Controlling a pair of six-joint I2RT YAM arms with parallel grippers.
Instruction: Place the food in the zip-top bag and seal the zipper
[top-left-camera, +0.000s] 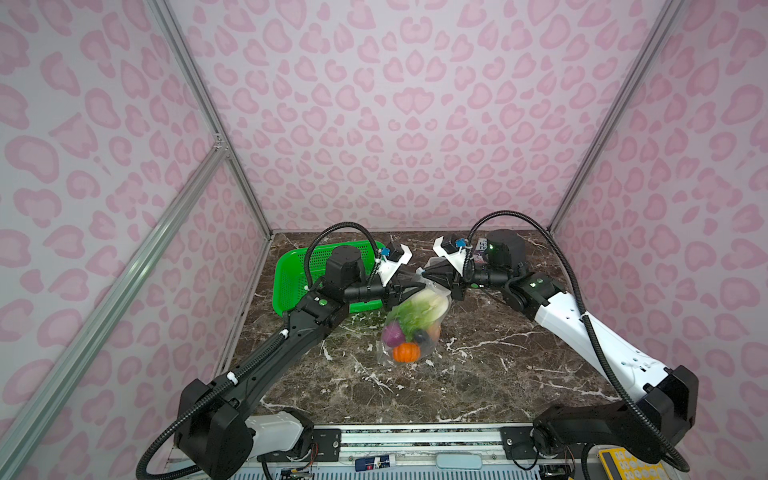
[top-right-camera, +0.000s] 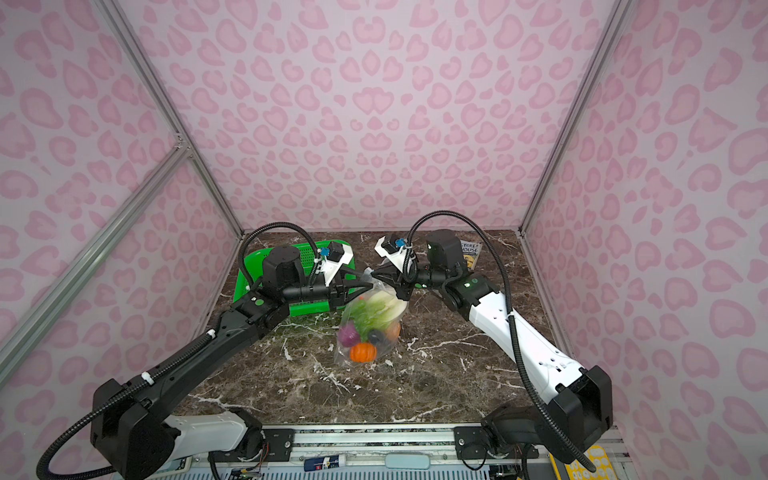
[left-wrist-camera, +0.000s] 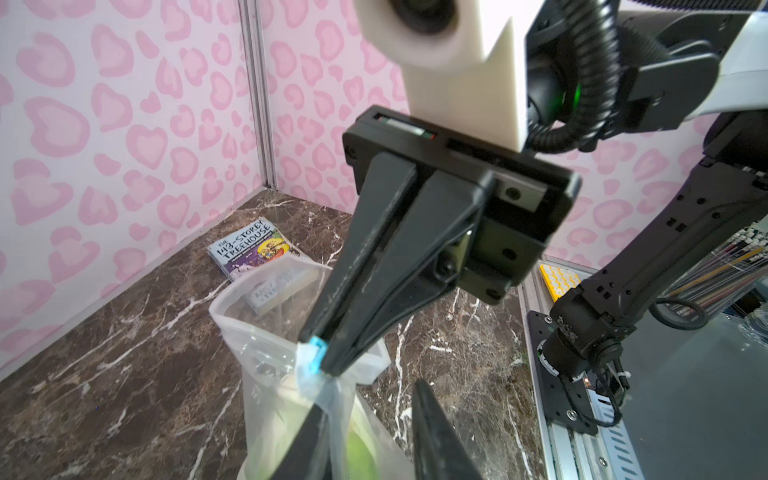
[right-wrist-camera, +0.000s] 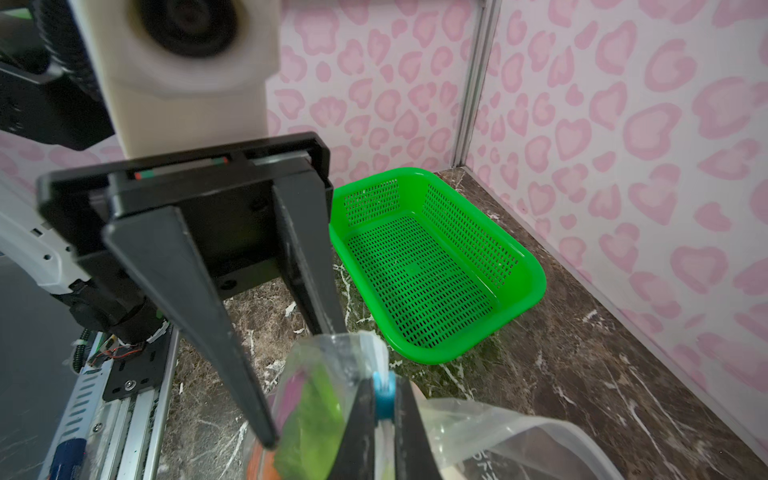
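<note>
Above the tabletop (top-left-camera: 478, 374), tip to tip, right hand (left-wrist-camera: 322, 353) clamped on the zipper (right-wrist-camera: 383, 395), left hand (right-wrist-camera: 299, 386) released.

loc: robot lab booth | evid: pink-print walls (top-left-camera: 415, 104), alu frame (top-left-camera: 192, 83), marble-look tabletop (top-left-camera: 478, 374), arm rail (top-left-camera: 415, 434)

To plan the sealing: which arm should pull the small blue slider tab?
Probably right: the right fingers are shut on the small blue slider tab of the clear plastic bag; the left fingers stand open.
</note>
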